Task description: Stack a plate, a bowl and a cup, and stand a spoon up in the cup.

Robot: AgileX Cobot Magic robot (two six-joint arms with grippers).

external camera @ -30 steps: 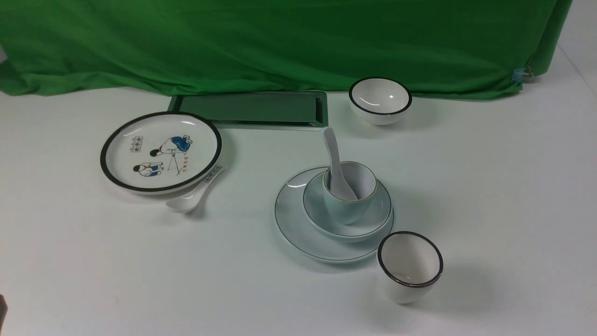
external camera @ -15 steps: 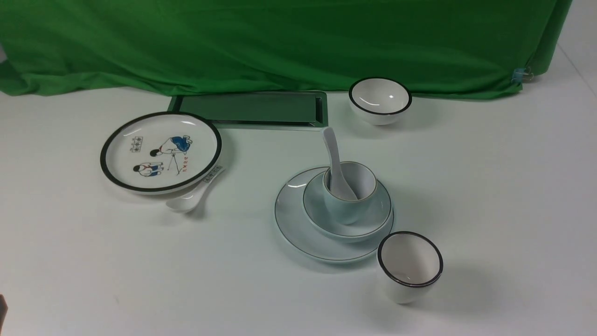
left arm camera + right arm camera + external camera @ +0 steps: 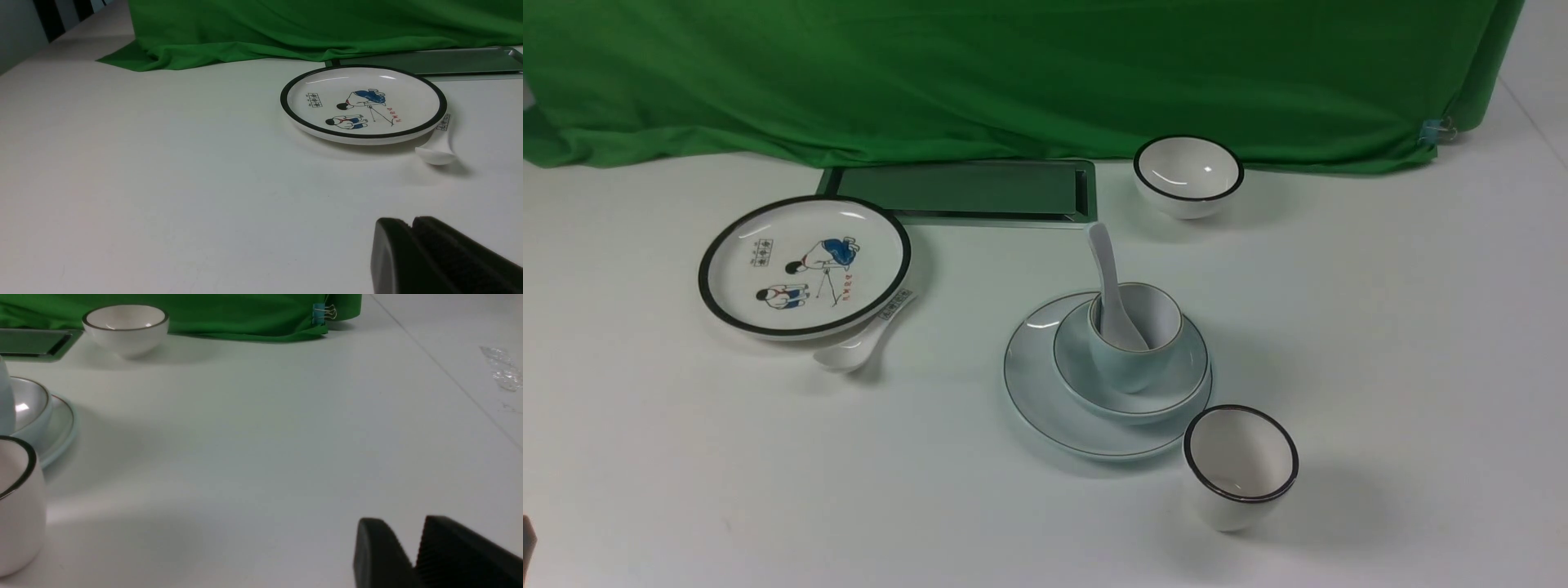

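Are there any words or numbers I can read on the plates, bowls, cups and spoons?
None can be read for sure.
Picture plate: a small boxed label beside the cartoon figures, too small to read.
Picture plate: a slanted line of red characters, too blurred to read.
Spoon beside it: a strip label on the handle, too small to read.
Stacked plate, bowl, cup and standing spoon: no writing seen.

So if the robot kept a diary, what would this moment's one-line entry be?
stack: cup in bowl on plate | spoon: standing in cup | left gripper: shut, empty | right gripper: slightly apart, empty
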